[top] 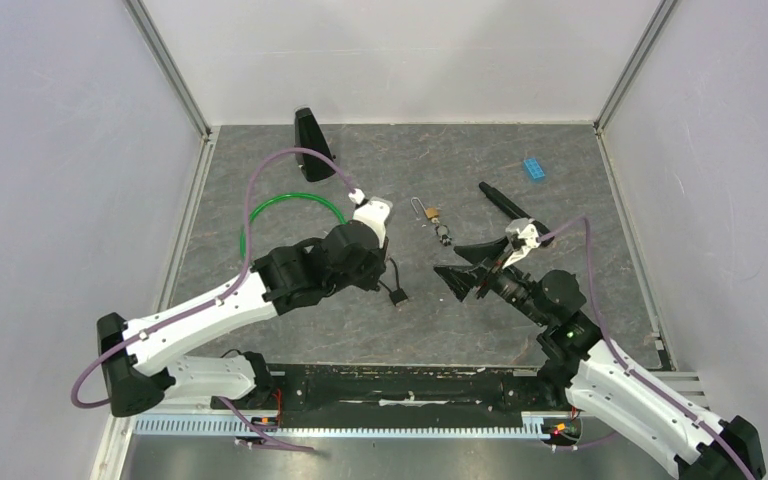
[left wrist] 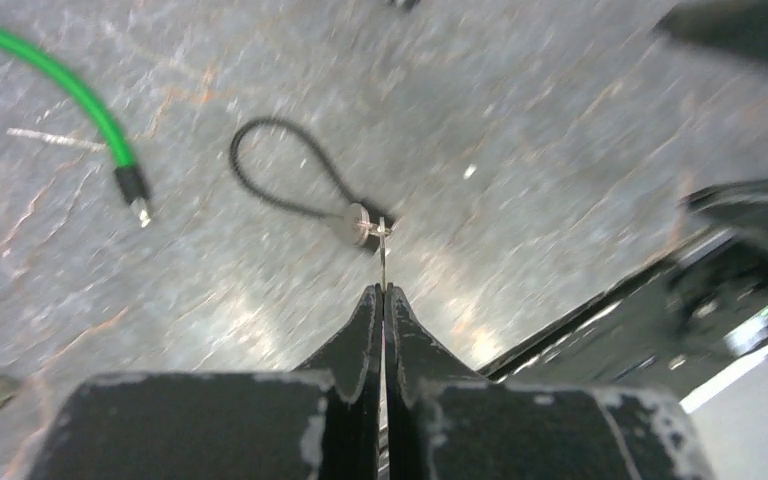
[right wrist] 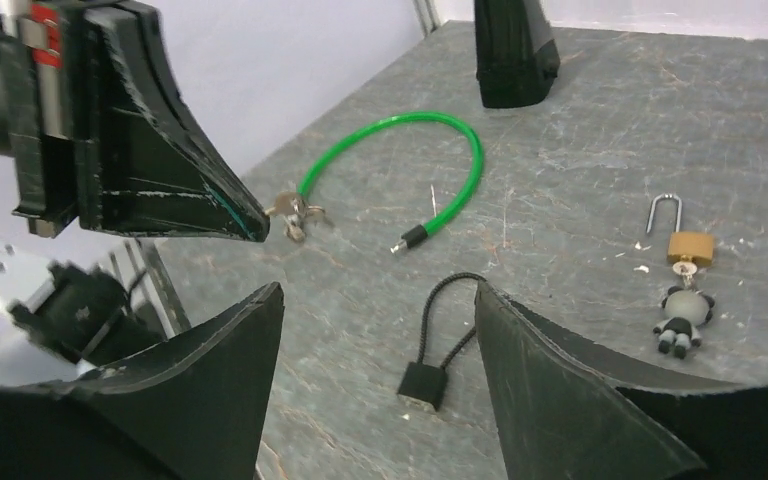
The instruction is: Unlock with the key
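1. Nearest you, a black base rail [top: 390, 385] runs along the table's near edge and carries both arms.
2. Your left gripper [left wrist: 384, 292] is clamped tight. A thin sliver of metal, edge-on like a small key [left wrist: 384, 255], pokes out from the pinched tips. That view is blurred, so you cannot tell whether the key touches anything beyond it.
3. Your right gripper [right wrist: 380, 290] is raised off the surface with its fingers spread wide and nothing between them.
4. On the table between the two grippers lies a black cable lock with a square body [right wrist: 422, 385], its thin cord looped flat.
5. The tabletop [top: 290, 330] is a dark grey, stone-look sheet streaked with pale veins.
6. A green plastic-coated cable [right wrist: 460, 135] curves in an arc beside your left arm. Its black-capped end lies free on the surface.
7. Farther out sits a small brass padlock [right wrist: 690, 247], well apart from both grippers. Its silver shackle is swung out to one side, and a black-and-white panda charm [right wrist: 682, 322] lies at its keyhole end.
8. Near the back-left corner a black wedge-shaped block [top: 310, 140] stands upright. A small blue toy brick [top: 534, 168] lies at the back right.
9. Plain pale wall panels [top: 50, 150] close in three sides, with aluminium posts [top: 170, 65] at the back corners.
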Controlling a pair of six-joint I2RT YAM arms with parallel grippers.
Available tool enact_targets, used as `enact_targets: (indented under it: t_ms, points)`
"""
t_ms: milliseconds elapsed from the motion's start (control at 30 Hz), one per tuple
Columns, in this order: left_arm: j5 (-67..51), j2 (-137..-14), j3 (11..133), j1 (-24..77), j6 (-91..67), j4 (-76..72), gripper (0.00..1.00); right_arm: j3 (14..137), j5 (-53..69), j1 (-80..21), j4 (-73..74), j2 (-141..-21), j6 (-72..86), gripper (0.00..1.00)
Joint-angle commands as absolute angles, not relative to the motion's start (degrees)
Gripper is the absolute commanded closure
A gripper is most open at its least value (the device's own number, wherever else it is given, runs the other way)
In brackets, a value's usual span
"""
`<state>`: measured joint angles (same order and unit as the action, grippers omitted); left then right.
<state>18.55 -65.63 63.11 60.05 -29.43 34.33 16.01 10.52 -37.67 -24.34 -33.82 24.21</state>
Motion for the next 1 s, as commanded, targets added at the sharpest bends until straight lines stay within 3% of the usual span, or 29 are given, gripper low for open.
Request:
enact_targets:
  t_ms: [0,233,633,967]
  points:
    - [14.8,-66.0,65.0,60.8,-15.9,49.0,0.98,22.2,19.6,-37.9,-19.1,-35.8,8.9,0.27]
    - [-3.4,-57.9,63.9,60.8,-7.6,43.1,0.98,25.2,34.8,-37.9,-19.8,-39.7,2.5,0.22]
    - [-15.4,-60.9,67.4,60.8,-1.6,44.3,0.98,29.6,49.2,-41.5,-29.5,-48.9,3.9,0.45]
    - [-17.1,-62.9,68.4,60.8,-1.2,44.3,0.98,31.4,46.8,-46.7,-27.8,-54.1,0.7,0.55]
